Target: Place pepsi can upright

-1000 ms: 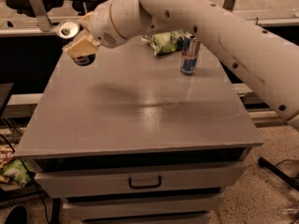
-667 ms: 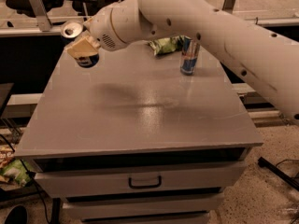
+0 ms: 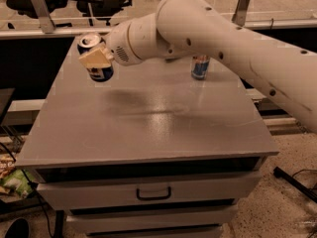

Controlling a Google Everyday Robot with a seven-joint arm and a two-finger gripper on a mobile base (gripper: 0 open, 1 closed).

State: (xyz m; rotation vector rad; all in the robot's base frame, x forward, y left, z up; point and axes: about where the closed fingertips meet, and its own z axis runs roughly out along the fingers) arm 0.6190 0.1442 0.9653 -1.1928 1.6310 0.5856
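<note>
While you watch the far left corner of the table, take these points in turn:

Gripper: the robot's cream-coloured two-finger gripper (image 3: 96, 59) hangs over the far left part of the tabletop, at the end of the thick white arm (image 3: 208, 31) that reaches in from the right.

Grip: you can see the gripper closed on the can, with one pale finger (image 3: 94, 57) lying across the can's front.

Task thing: the short, stout dark blue pepsi can (image 3: 101, 74) with silver ends sits between the fingers. Its silver top faces up and to the far left, and its blue body shows below the finger.

Tilt: the can leans a little, top toward the left, not quite upright.

Contact: the can's base does not touch the tabletop. A dark shadow (image 3: 130, 102) lies on the surface to the near right of it.

Table: a flat grey rectangular table (image 3: 148, 133) with two pale drawers under its near edge; the upper drawer carries a dark handle (image 3: 153, 193).

Other can: a taller, slimmer silver-and-blue can (image 3: 200, 66) stands upright on the far right part of the table, well apart from the gripper, just below the arm.
</note>
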